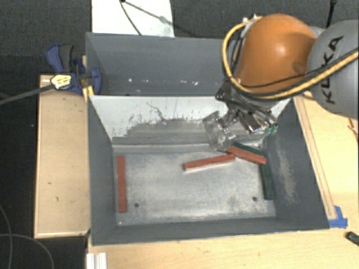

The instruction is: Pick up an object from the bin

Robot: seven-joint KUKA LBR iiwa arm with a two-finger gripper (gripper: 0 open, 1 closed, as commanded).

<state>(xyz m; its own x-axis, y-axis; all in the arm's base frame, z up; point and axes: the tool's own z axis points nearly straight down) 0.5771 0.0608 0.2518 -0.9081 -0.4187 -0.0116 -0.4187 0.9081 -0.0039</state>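
My gripper (222, 132) hangs low over the back right part of the bin floor, under the arm's orange cover. Just below its tip lies a red stick (208, 162), flat and slightly slanted, near the middle of the floor. A second red stick with a green edge (248, 153) lies slanted right beside the gripper's tip, its upper end hidden under the gripper. Whether the gripper touches either stick cannot be told. A dark green stick (267, 184) lies along the right wall.
Another red stick (121, 182) lies along the left wall, far from the gripper. The bin's sloping walls rise close behind and to the right of the gripper. The arm reaches in from the upper right.
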